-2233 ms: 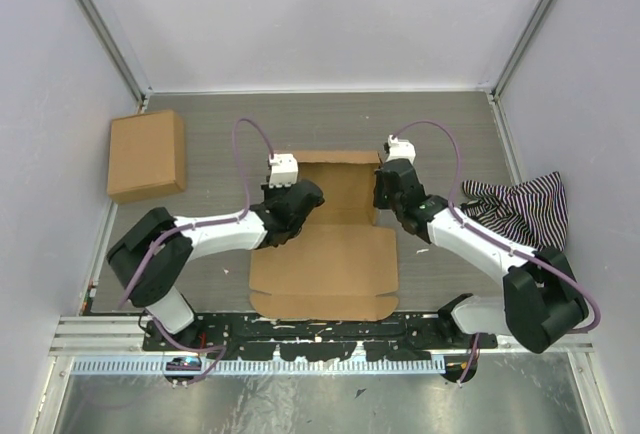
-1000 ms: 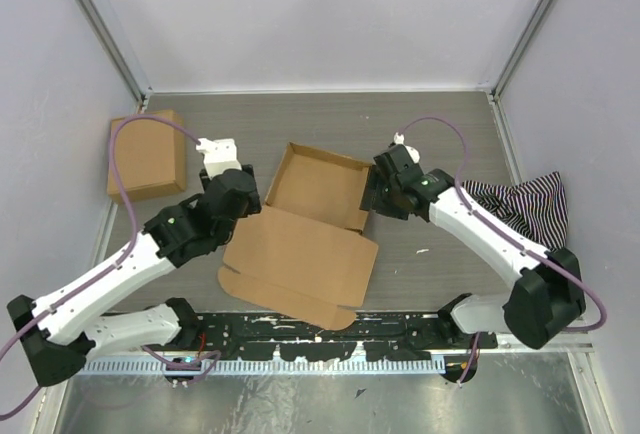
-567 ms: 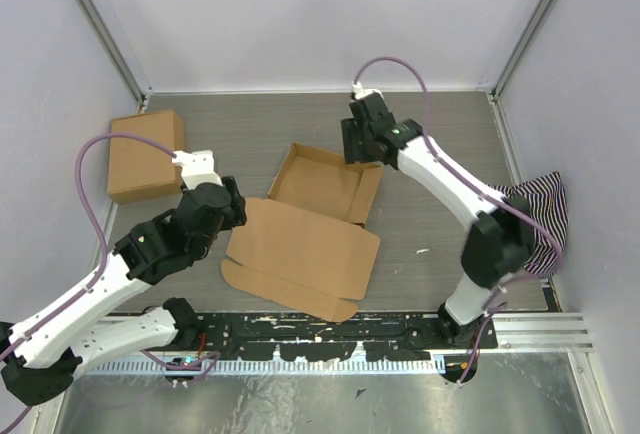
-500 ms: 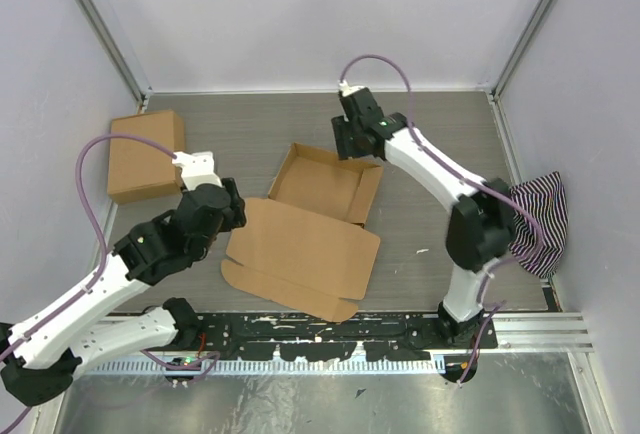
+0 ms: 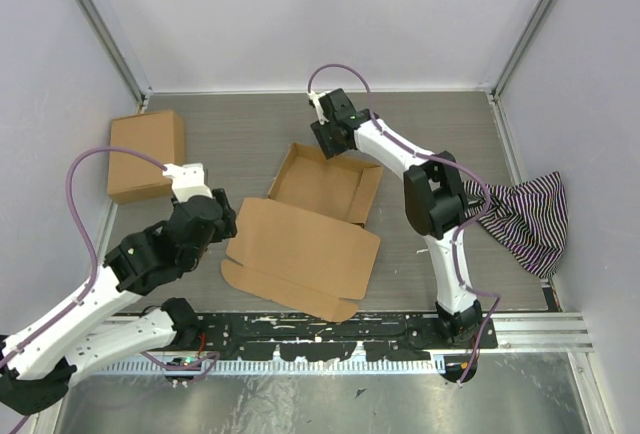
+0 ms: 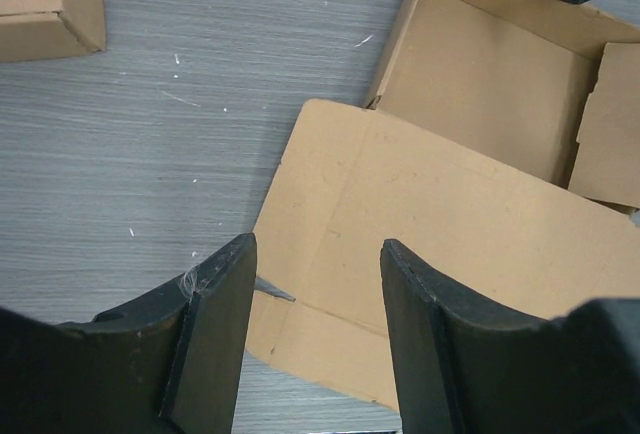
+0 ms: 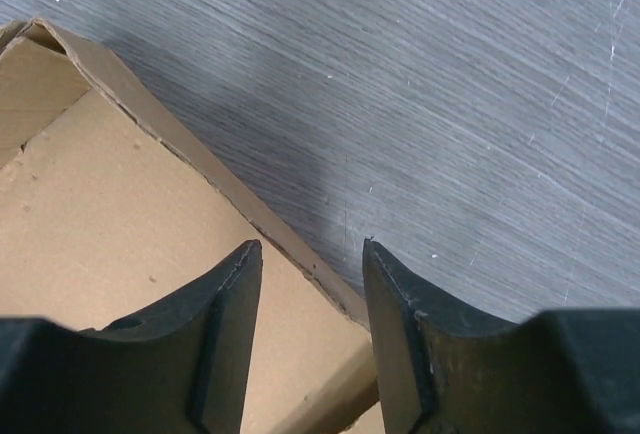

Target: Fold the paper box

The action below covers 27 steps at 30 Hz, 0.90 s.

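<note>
1. On the table (image 5: 240,119), at its middle: the paper box (image 5: 310,239), walled tray part toward the far side, flat panel toward the near edge.
2. Far left, well apart from it, by the left wall: the other cardboard box (image 5: 146,154).
3. At the right edge, against the right wall: a cloth (image 5: 525,214).
4. Above the flat panel's left edge: the left gripper (image 6: 315,244), one finger over the table, the other over the panel.
5. Over the tray's far wall: the right gripper (image 7: 310,249), one finger above the tray floor, the other above the table behind it.

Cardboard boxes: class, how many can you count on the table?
2. The paper box, partly folded with its lid flap lying open, sits in the middle of the table; a closed box lies at the far left. None seems hidden.
</note>
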Motion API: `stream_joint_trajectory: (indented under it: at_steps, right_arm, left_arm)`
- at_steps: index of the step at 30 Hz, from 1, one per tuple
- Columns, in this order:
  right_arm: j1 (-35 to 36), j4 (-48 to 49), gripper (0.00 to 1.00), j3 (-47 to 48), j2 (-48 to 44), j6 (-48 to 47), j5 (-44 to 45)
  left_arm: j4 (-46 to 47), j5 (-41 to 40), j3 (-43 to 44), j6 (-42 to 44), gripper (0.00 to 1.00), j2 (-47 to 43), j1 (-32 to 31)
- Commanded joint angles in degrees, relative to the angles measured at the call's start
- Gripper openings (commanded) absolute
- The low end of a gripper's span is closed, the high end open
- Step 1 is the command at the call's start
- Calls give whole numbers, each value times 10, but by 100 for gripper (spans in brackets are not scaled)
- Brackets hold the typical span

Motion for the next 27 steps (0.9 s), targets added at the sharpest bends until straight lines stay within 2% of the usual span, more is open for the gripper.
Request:
stream_joint_trajectory:
  at_steps: [1,4,8,12,16,19,22,24,27]
  right_arm:
    - [-5,28,46,22,11,11,-4]
    - [-20,30,35,-6,7,54,-1]
    - [-46,56,22,-89,-38,104,-12]
    - [-68,60,15,-204,-124,177,7]
    - [-68,41,13,-342,-249,268,28]
    - [-46,49,16,-466,-356,357,-24]
    - [47,76,33,-574,-464,440,-47]
    - [130,87,41,-611,-511,491,-46]
    - [225,28,47,-604,-547,539,18]
  left_arm:
    - [-3,-13,-19,-13,60,-5,2]
    - [4,-2,-24,-16,59,3,2]
    - [19,12,-26,-18,59,20,2]
    - [36,31,-24,-20,58,31,1]
    - [48,47,-19,-20,58,44,1]
    - [51,65,-14,-22,59,60,1]
    - [47,84,-14,-35,59,74,2]
    - [49,95,-23,-45,60,79,1]
    - [52,95,-43,-63,61,82,1]
